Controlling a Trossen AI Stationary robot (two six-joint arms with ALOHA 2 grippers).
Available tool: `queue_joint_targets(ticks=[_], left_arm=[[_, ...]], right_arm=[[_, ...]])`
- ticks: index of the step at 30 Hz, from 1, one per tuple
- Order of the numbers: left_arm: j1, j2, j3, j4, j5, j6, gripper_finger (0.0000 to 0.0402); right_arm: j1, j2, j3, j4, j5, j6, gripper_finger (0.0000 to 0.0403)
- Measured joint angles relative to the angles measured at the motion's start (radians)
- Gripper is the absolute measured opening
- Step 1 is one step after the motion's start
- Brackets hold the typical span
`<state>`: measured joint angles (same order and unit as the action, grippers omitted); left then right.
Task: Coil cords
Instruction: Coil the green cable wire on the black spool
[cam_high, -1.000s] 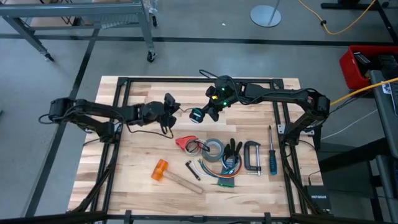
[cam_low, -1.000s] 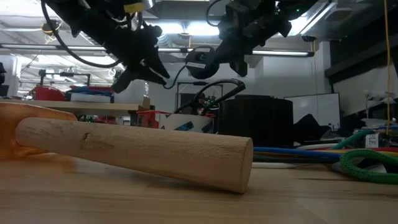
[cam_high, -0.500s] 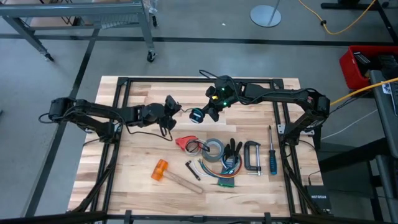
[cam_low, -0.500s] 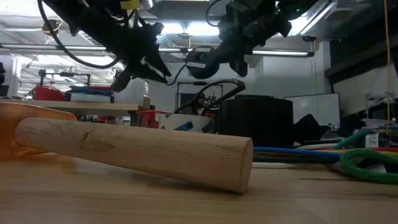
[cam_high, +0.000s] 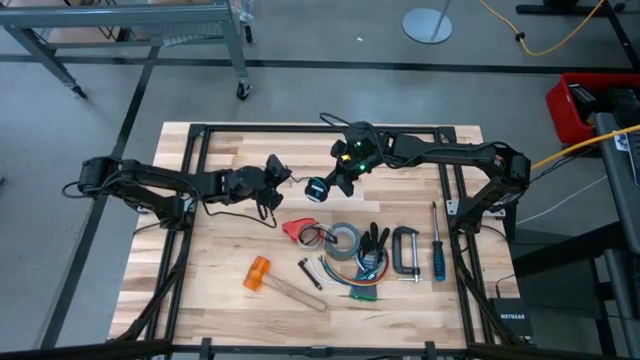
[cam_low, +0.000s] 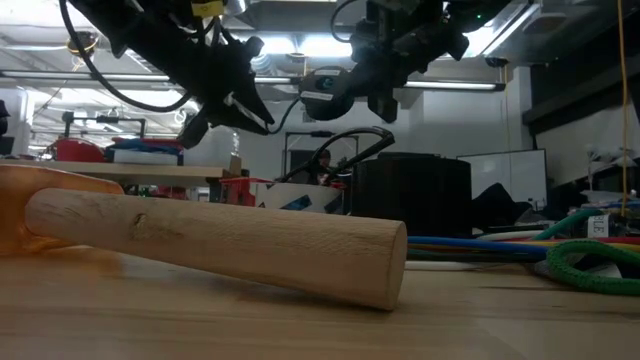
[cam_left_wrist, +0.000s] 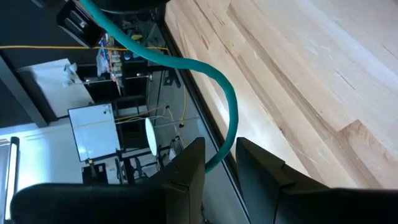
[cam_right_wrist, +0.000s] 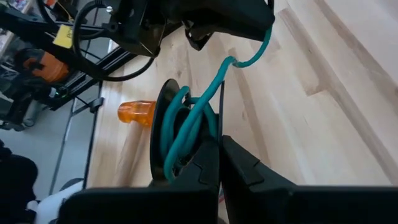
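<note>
Above the middle of the wooden table (cam_high: 230, 250), the right gripper (cam_high: 338, 181) holds its fingers pressed together on a small black spool (cam_high: 317, 188) wound with teal-green cord (cam_right_wrist: 189, 121); the cord (cam_left_wrist: 214, 74) runs from the spool across to the left gripper (cam_high: 276, 172), whose fingers stand partly apart with the cord passing between them. Both grippers hang clear of the tabletop, near each other. Compared with a second ago, both grippers and the spool have barely shifted. Nearer the front edge lie the hammer (cam_high: 272, 280), a roll of grey tape (cam_high: 345, 240), a C-clamp (cam_high: 405, 250) and a blue-handled screwdriver (cam_high: 437, 250), all unmoved.
</note>
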<state>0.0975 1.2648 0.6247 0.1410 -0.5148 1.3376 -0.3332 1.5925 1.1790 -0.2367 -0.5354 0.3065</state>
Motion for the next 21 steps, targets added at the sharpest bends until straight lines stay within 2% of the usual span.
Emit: queue_joint_targets(ticks=[8, 13, 16, 21], left_arm=[[0.0, 0.0, 0.0, 0.0, -0.004, -0.002, 0.0081], [0.0, 0.0, 0.0, 0.0, -0.037, -0.006, 0.0036], [0.0, 0.0, 0.0, 0.001, -0.05, -0.057, 0.0007], [0.0, 0.0, 0.0, 0.004, -0.05, -0.202, 0.0003]], right_arm=[[0.0, 0.0, 0.0, 0.0, 0.0, 0.003, 0.0003], [0.0, 0.0, 0.0, 0.001, 0.0, 0.003, 0.0003], [0.0, 0.0, 0.0, 0.003, 0.001, 0.003, 0.0003], [0.0, 0.0, 0.0, 0.013, 0.043, -0.009, 0.0003]])
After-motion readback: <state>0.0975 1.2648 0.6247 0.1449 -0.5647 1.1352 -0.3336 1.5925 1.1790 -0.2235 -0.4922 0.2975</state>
